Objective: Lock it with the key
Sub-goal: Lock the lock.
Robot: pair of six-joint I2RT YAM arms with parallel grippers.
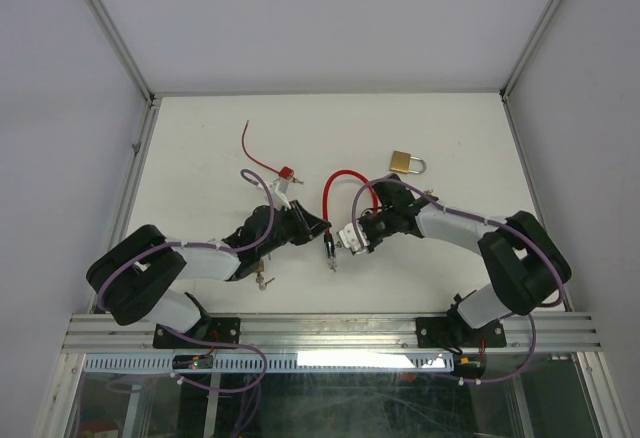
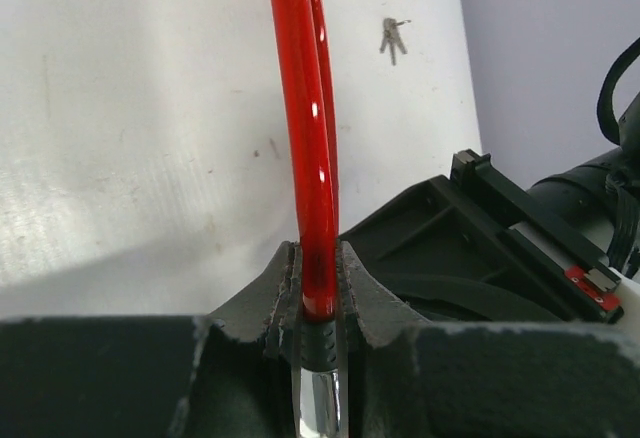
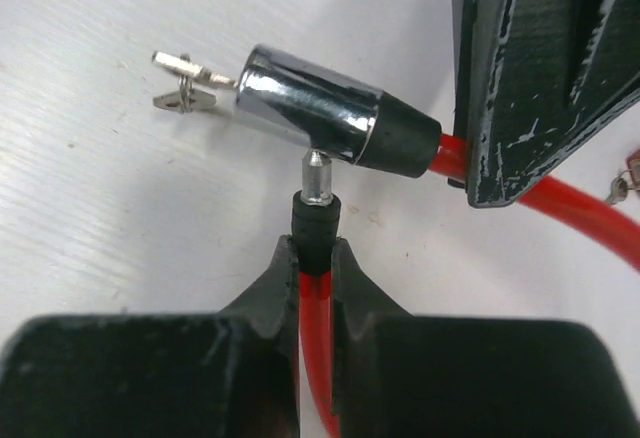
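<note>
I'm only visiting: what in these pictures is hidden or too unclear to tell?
1. Right wrist view: whether the pin on the red cable is in line with the hole in the chrome lock barrel; the barrel hides its hole.
2. Left wrist view: that barrel, cut off by the bottom edge and the left gripper.
3. Left wrist view: the keys, too small to count.
4. Top view: the brass padlock, too small to tell if locked.

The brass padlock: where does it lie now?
In the top view, the brass padlock lies on the table, right of centre, just beyond the red cable and the right arm.
</note>
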